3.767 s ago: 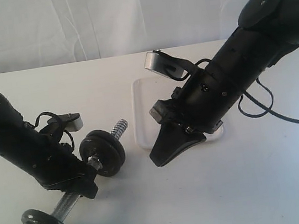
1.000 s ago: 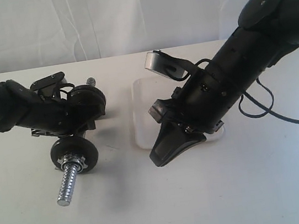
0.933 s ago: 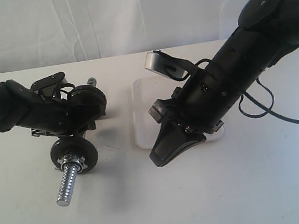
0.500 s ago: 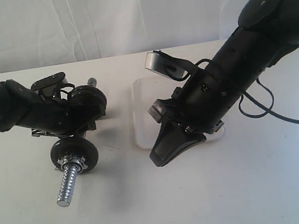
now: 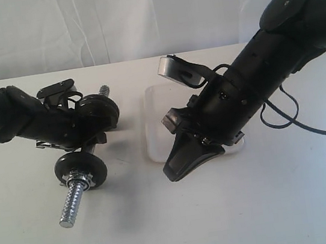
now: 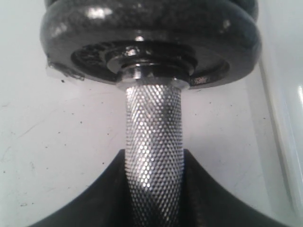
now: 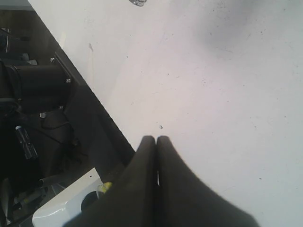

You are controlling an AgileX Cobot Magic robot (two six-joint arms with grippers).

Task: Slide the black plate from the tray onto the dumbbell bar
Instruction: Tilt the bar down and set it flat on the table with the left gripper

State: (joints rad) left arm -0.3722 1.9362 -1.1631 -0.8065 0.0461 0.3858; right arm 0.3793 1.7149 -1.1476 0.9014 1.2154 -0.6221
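Observation:
My left gripper (image 5: 90, 142) is shut on the knurled middle of the dumbbell bar (image 5: 72, 204) and holds it off the table, left of the tray (image 5: 150, 119). A black plate (image 5: 80, 168) with a silver star nut (image 5: 81, 181) sits near the bar's front threaded end. Black plates (image 5: 102, 110) sit at the far end; I cannot tell them apart. In the left wrist view the bar (image 6: 154, 137) runs from my left gripper (image 6: 154, 189) up to a black plate (image 6: 151, 33). My right gripper (image 5: 173, 171) (image 7: 156, 140) is shut and holds nothing, at the tray's front edge.
The right arm (image 5: 249, 85) covers most of the tray; the tray's visible strip holds no disc. The tray's rim (image 6: 289, 118) shows in the left wrist view. The right wrist view shows the table's edge (image 7: 94, 94) with dark equipment beyond.
Since 3.8 s ago the left arm has swung the bar back, turning its front end toward the camera. In the last second the bar shifted only slightly. The right arm has not moved.

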